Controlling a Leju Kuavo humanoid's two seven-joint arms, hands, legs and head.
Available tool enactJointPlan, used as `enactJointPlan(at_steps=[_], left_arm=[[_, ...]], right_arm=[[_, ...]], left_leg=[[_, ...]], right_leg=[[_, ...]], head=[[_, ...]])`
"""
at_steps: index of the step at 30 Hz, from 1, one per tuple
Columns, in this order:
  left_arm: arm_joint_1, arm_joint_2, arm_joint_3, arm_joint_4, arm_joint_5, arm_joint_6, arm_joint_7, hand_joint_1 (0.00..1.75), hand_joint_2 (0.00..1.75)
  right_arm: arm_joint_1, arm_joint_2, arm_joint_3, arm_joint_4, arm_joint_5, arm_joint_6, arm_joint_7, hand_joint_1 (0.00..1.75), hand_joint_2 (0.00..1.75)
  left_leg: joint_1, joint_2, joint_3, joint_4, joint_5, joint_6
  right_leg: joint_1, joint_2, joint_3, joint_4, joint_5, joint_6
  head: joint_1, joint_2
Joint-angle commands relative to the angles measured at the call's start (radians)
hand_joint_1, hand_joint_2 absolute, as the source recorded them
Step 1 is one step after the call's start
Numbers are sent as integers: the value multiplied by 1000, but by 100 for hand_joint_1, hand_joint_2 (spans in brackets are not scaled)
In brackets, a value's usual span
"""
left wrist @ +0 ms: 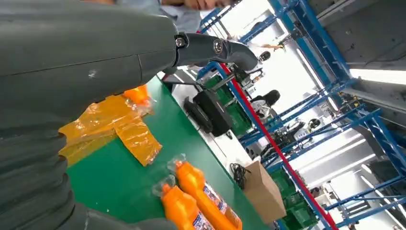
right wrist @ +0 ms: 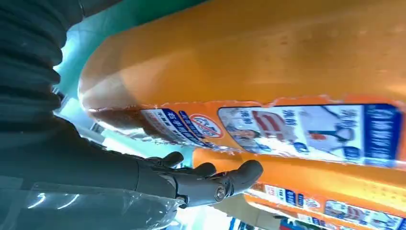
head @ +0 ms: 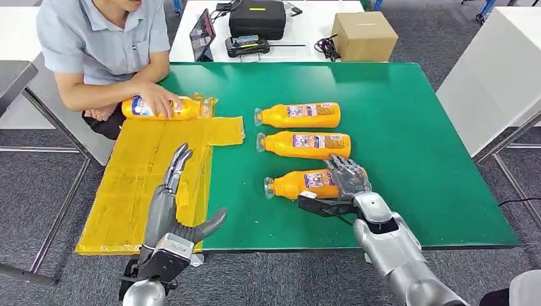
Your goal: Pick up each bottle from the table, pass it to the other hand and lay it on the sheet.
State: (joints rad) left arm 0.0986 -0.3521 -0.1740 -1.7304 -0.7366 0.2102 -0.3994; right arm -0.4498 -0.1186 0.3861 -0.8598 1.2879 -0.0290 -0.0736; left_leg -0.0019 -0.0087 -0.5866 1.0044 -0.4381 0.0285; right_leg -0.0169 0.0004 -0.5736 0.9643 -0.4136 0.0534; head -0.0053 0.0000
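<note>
Three orange bottles lie in a row on the green bench [head: 415, 127], and the right hand [head: 348, 177] rests over the base end of the nearest bottle [head: 300, 184], fingers draped across it, though a firm grip cannot be told. The left hand [head: 175, 191] hovers open above the yellow sheet [head: 127, 191], fingers extended. At the sheet's far edge a person's hand [head: 156, 102] holds a fourth bottle [head: 185, 108].

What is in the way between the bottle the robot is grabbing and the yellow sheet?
Nothing visible. The right hand is on the nearest bottle, and bare green table lies between it and the sheet. The open left hand waits over the sheet. A person holds another bottle at the sheet's far end.
</note>
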Motion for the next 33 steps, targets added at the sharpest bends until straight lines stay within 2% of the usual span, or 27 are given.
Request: enactJointPlan(at_steps=[1,2,3,4,5,17,20,22,23,24,26,28,29,30,33], left_arm=[[-13,3,3,29,-2,-10,0,0,175],[-15,3,4,32,-2,-10,0,0,175],[-24,6,0,46,1,-16,-6,0,175],[-28,5,0,51,1,-16,-6,0,175],[-33,4,0,61,2,-16,-6,0,175],[-45,7,-7,71,13,-15,-15,0,175],[-57,3,-4,90,68,-20,-20,0,175],[-70,3,-5,115,156,-29,-13,0,175],[-77,3,-4,128,180,-30,-8,0,175],[-79,3,1,145,310,-57,37,0,175],[-92,3,17,202,379,-64,48,0,175],[-109,3,25,282,491,-81,112,0,175],[-113,3,25,301,496,-76,98,0,175],[-118,3,29,337,578,-97,146,0,175],[-130,3,43,445,714,-128,170,0,175]], right_arm=[[-38,-17,4,129,2,58,0,0,175],[-39,-18,4,138,2,59,-1,0,175],[-56,-25,-19,188,-45,103,-32,26,175],[-54,-36,-23,195,-52,99,-44,26,175],[-58,-42,-25,212,-57,97,-51,171,175],[-29,-77,-40,253,-123,97,-97,175,175],[5,-98,-100,228,-256,145,-191,175,175],[67,-132,-141,158,-408,211,-279,175,175],[94,-148,-133,123,-445,217,-288,175,175],[124,-143,-148,78,-512,240,-322,175,175],[168,-134,-131,-7,-559,251,-305,175,175],[198,-109,-117,-94,-646,271,-323,175,175],[200,-104,-107,-110,-652,272,-303,175,175],[200,-81,-110,-134,-703,277,-332,175,175],[155,6,-66,-200,-726,253,-348,175,175]], left_leg=[[0,0,2,0,0,-1],[1,0,3,0,0,-1],[1,-1,3,-1,0,-1],[1,0,4,0,-1,-1],[0,-2,3,-1,0,-1],[0,-4,8,-1,1,-1],[0,-5,9,-1,1,-1],[0,-6,9,-1,1,-1],[0,-6,9,-1,1,0],[1,-9,10,-2,1,-1],[1,-7,12,-2,0,-1],[1,-6,13,-3,-1,1],[0,-3,14,-2,-2,1],[1,-2,15,-3,-2,0],[1,4,16,-3,-3,-1]], right_leg=[[1,-1,2,-1,0,-1],[1,-1,3,-1,-1,-2],[1,-1,3,-1,0,-2],[1,-1,4,-1,-1,-2],[0,-2,3,-1,0,-1],[1,-5,9,-3,0,-2],[1,-5,10,-3,-1,-2],[1,-7,10,-3,-1,-2],[0,-6,10,-3,-1,-1],[1,-10,11,-4,-1,-2],[1,-8,12,-4,-1,-1],[1,-7,13,-5,-1,-2],[1,-3,14,-3,-1,-1],[2,-3,15,-4,0,-3],[1,1,14,-4,1,-3]], head=[[0,0],[0,0],[0,0],[0,0],[0,0],[0,0],[0,0],[0,0],[0,0],[0,0],[0,0],[0,0],[0,0],[0,0],[0,0]])
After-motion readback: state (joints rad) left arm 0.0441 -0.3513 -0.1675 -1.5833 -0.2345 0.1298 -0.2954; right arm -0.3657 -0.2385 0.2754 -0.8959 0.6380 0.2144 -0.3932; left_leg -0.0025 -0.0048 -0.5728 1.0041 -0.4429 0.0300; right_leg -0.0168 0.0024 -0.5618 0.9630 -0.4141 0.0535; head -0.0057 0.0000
